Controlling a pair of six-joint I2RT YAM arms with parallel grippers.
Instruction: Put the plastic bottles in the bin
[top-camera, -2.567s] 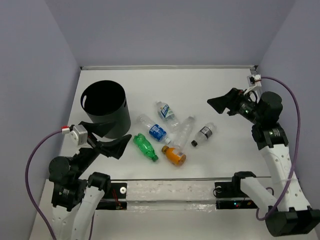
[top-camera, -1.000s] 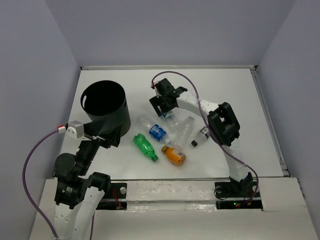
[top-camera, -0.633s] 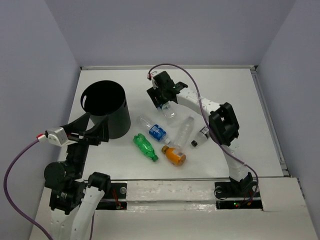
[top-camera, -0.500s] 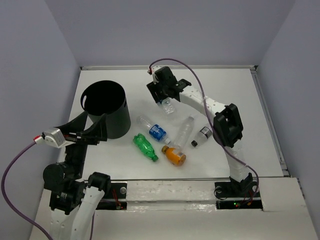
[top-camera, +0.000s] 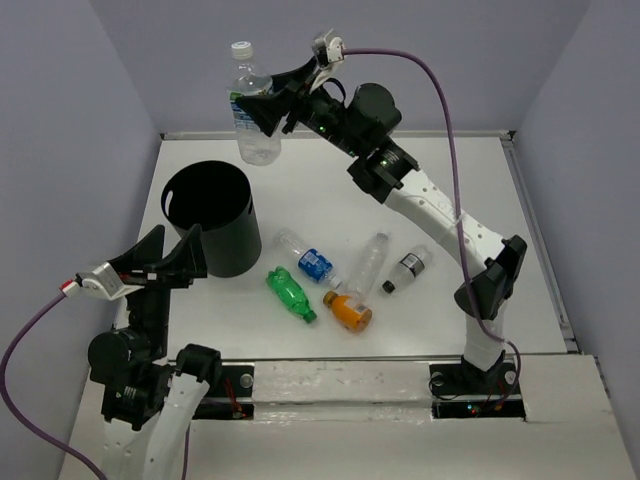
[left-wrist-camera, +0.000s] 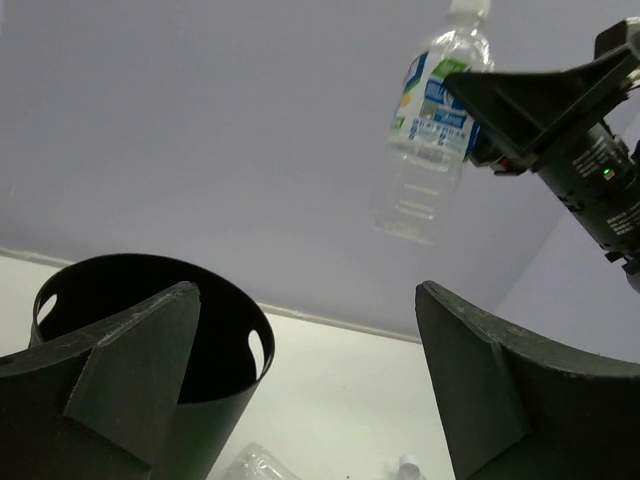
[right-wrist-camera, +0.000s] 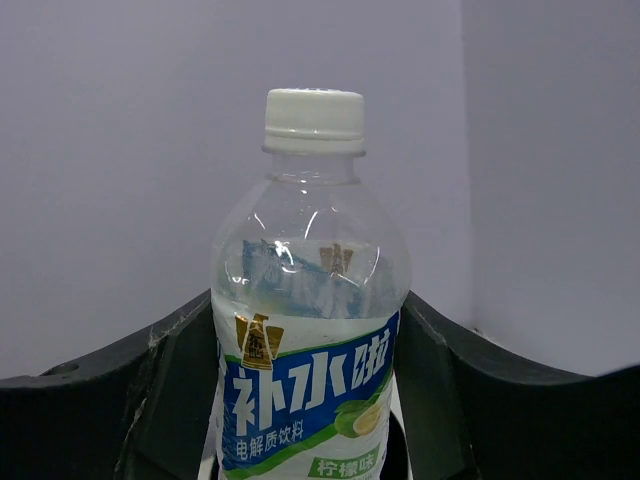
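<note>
Clear blue-white-labelled bottle (top-camera: 252, 130), upright, pinched at its label by right gripper (top-camera: 262, 105), held high at bin's (top-camera: 228, 250) one o'clock, seemingly for dropping; left gripper (top-camera: 175, 245) idle, fingers spread.

White table (top-camera: 300, 190) w/ pale purple walls (top-camera: 520, 60) round it, silver rail (top-camera: 330, 380) at front.

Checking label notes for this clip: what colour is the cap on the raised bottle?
White. The cap of the bottle shows best in the right wrist view.
</note>
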